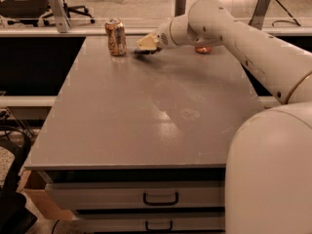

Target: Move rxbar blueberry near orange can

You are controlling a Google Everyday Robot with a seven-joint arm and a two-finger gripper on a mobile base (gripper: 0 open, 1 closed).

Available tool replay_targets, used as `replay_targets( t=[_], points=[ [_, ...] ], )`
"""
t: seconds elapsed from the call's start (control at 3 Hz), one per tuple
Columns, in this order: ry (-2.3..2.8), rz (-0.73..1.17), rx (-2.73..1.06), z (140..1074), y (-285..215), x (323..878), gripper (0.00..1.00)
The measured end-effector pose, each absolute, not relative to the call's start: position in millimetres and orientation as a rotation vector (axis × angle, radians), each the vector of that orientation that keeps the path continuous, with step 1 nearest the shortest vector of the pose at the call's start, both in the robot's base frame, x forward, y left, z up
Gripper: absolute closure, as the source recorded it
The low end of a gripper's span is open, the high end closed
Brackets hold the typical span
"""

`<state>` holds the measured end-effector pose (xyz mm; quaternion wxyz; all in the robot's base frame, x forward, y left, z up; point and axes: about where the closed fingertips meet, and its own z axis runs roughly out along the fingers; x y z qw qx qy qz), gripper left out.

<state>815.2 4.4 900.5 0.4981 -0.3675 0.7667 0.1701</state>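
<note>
Hovering end effector [146, 45] over rxbar blueberry [143, 53], approx left-right, beside orange can [116, 37], grip unclear.

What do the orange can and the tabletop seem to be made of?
The orange can: probably thin metal, glossy printed wall, silvery top rim. The table: grey, smooth, likely laminate or coated board; it shows soft reflections. The gripper sits just right of the can, near the far edge.

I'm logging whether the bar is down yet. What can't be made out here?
Camera view, rxbar blueberry: mostly hidden under the gripper, which sits beside the orange can near the far edge of the table. Only a dark sliver shows, so held or resting is unclear.
Camera view, reddish object: mostly covered by the arm; identity unclear.
</note>
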Motion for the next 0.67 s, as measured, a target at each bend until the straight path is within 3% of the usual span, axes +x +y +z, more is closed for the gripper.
replay_targets(
  t=[0.33, 0.67],
  points=[
    [1.857, 0.415, -0.892, 898.9, 6.6, 815.2, 0.0],
    [1.857, 0.415, -0.892, 898.8, 6.7, 815.2, 0.0]
  ],
)
